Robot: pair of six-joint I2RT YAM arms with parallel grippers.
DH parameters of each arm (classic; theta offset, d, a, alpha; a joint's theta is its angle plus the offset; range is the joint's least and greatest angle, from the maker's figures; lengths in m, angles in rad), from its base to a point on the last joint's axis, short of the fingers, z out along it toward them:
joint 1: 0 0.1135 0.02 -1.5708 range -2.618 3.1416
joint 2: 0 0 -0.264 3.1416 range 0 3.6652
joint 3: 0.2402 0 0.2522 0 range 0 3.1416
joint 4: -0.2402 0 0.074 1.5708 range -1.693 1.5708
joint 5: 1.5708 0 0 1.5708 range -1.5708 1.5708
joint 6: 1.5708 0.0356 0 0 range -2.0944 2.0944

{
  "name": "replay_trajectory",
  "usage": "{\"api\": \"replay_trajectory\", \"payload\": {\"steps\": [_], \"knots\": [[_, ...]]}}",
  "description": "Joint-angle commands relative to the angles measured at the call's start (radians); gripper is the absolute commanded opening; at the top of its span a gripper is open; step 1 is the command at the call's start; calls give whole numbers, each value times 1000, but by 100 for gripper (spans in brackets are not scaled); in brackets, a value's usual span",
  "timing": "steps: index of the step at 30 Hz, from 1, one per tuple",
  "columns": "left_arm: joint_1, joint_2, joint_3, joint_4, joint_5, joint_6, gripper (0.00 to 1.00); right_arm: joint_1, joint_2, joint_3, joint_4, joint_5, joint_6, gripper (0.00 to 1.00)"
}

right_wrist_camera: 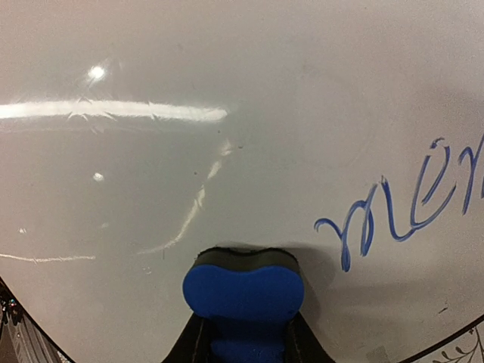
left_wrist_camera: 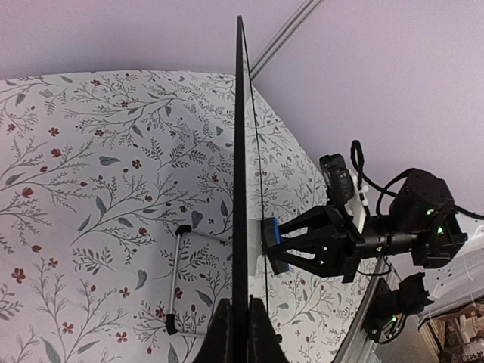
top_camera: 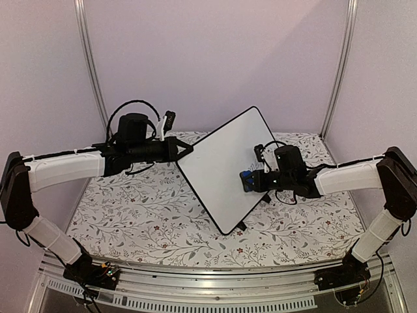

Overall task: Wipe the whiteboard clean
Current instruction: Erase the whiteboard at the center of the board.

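The whiteboard (top_camera: pixel 221 163) stands on edge, tilted like a diamond over the middle of the table. My left gripper (top_camera: pixel 186 151) is shut on its left corner. In the left wrist view the whiteboard (left_wrist_camera: pixel 240 151) shows edge-on between that gripper's (left_wrist_camera: pixel 243 333) fingers. My right gripper (top_camera: pixel 247 180) is shut on a blue eraser (top_camera: pixel 245 177) whose dark pad is pressed against the board's face. In the right wrist view the eraser (right_wrist_camera: pixel 243 291) sits low on the whiteboard (right_wrist_camera: pixel 227 113), left of blue cursive writing (right_wrist_camera: pixel 393 212). The left wrist view also shows the eraser (left_wrist_camera: pixel 272 238) touching the board.
A floral cloth (top_camera: pixel 143 222) covers the table. A thin wire stand (left_wrist_camera: pixel 178 280) lies on it behind the board. Pale walls with metal posts (top_camera: pixel 91 72) close the back and sides. An aluminium rail (top_camera: pixel 215 277) runs along the near edge.
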State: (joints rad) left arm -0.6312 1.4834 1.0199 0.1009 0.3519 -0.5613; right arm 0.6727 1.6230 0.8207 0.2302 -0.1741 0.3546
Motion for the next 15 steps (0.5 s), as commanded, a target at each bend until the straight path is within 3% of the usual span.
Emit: {"api": "replay_trajectory", "payload": {"steps": [1, 15], "knots": [[-41, -8, -1, 26, 92, 77, 0, 2, 42, -50, 15, -26, 8, 16], [-44, 2, -1, 26, 90, 78, 0, 2, 28, -64, 19, -24, 8, 16]]}}
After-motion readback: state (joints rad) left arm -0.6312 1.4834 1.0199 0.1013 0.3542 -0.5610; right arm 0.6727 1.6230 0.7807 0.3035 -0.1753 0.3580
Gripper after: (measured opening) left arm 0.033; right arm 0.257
